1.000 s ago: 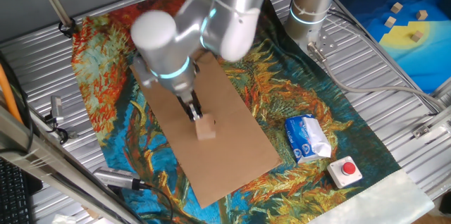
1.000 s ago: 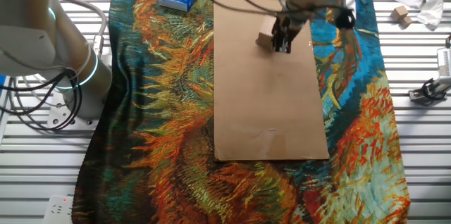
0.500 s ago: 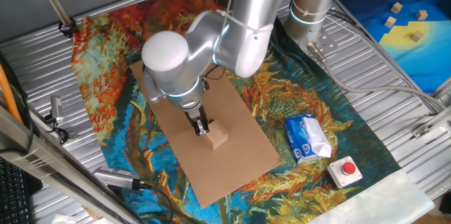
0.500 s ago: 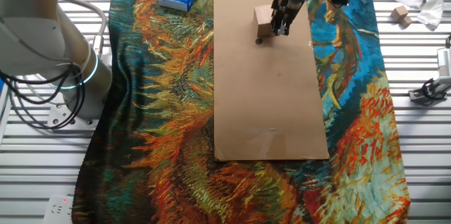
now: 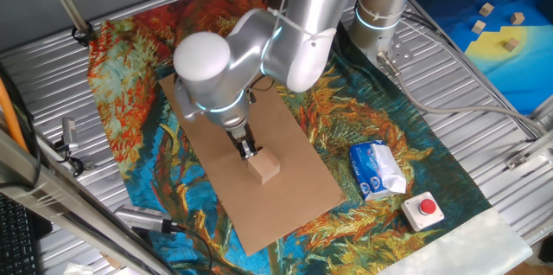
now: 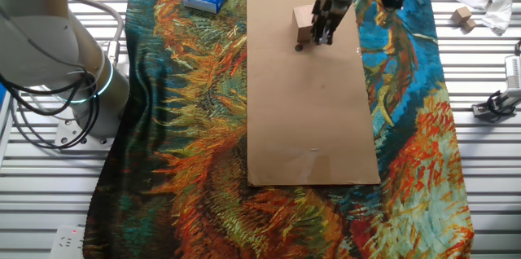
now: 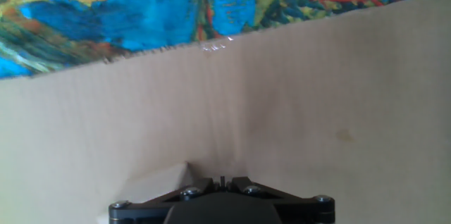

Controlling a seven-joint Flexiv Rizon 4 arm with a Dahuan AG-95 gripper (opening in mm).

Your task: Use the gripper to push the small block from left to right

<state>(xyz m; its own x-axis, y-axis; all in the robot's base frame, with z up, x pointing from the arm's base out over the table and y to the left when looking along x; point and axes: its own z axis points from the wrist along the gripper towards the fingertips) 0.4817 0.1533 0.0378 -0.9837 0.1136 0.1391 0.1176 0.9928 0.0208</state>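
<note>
The small block [image 5: 265, 168] is a light-tan wooden cube on the brown cardboard sheet [image 5: 289, 206]. My gripper [image 5: 248, 150] points down with its black tip against the block's left side. Its fingers are closed together and hold nothing. In the other fixed view the block [image 6: 304, 19] sits near the far end of the cardboard [image 6: 313, 112], with the gripper [image 6: 324, 31] touching its right side. In the hand view the gripper [image 7: 220, 180] is at the bottom edge. A pale corner of the block [image 7: 156, 182] shows just left of it.
The cardboard lies on a colourful painted cloth [image 5: 130, 93]. A white-and-blue carton [image 5: 376, 169] and a red button [image 5: 425, 208] lie to the right of it. The upright base of my own arm stands at the back. Tiny wooden cubes [image 5: 488, 9] lie on a blue-yellow sheet.
Over the last second my gripper pushed the block rightward along the cardboard. In the last half second both have barely moved.
</note>
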